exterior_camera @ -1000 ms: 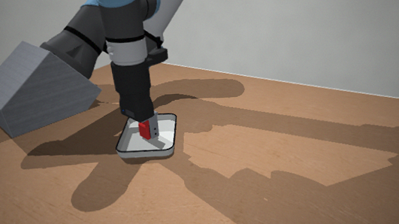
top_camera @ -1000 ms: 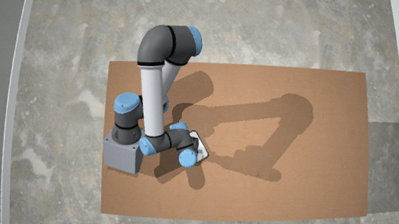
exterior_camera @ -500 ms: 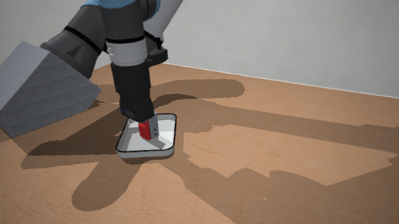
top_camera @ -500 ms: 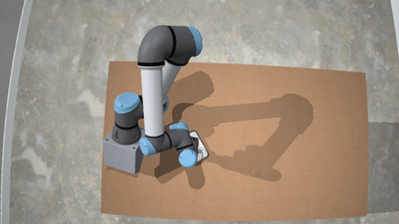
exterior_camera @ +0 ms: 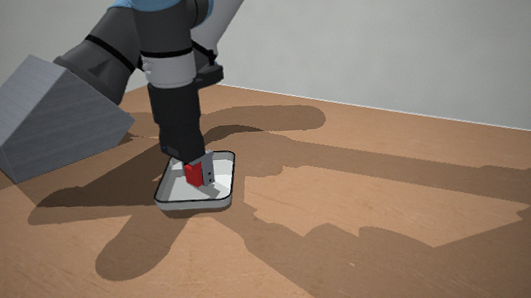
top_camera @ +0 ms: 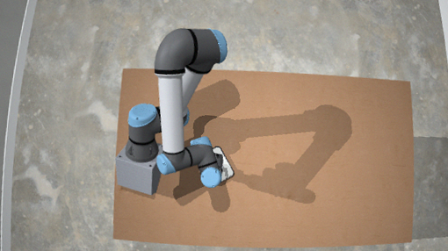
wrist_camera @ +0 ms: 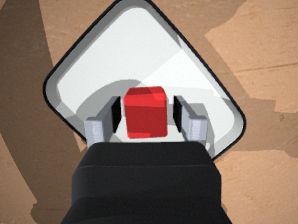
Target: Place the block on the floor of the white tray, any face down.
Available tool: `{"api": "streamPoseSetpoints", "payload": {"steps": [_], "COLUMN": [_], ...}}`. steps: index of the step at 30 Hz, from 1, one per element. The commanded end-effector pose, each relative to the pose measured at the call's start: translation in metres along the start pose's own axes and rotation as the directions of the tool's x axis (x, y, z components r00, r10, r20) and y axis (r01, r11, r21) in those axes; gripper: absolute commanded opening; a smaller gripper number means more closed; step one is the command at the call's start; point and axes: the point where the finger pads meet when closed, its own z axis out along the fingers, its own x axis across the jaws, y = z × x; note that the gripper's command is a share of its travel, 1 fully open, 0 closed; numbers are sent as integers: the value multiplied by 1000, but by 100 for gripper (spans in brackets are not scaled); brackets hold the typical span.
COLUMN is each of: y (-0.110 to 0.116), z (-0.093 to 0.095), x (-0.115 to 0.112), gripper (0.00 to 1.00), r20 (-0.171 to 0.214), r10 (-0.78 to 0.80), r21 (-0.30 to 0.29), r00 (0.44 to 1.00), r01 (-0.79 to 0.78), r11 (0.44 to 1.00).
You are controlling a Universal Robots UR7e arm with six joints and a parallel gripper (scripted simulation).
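The red block [wrist_camera: 147,112] [exterior_camera: 192,174] is inside the white tray [wrist_camera: 133,43] [exterior_camera: 194,203] [top_camera: 227,165], low over its floor near the middle. My gripper [wrist_camera: 147,107] [exterior_camera: 199,179] points straight down into the tray and is open. Its fingers stand on either side of the block, with thin dark gaps showing between them and the block in the wrist view. I cannot tell whether the block's underside touches the floor. In the top view the wrist hides the block and most of the tray.
The tray lies on a brown wooden table [top_camera: 311,185] [exterior_camera: 374,201], close to the arm's grey pedestal [top_camera: 136,175] [exterior_camera: 43,121] at the table's left end. Concrete floor surrounds the table.
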Motion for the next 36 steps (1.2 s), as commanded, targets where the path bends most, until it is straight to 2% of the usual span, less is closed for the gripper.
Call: {"api": "streamPoseSetpoints", "payload": {"steps": [1,27,36], "y": [0,0,0], "z": [0,0,-7], "x": [0,0,0], "gripper": [98,98,98], "r20": [-1,-1,-1], "r10": [0,0,0], "r21": [-1,-1,-1], "r00": [1000,1000,1000], "r01": [0,0,0], "r11": [1000,1000,1000]}}
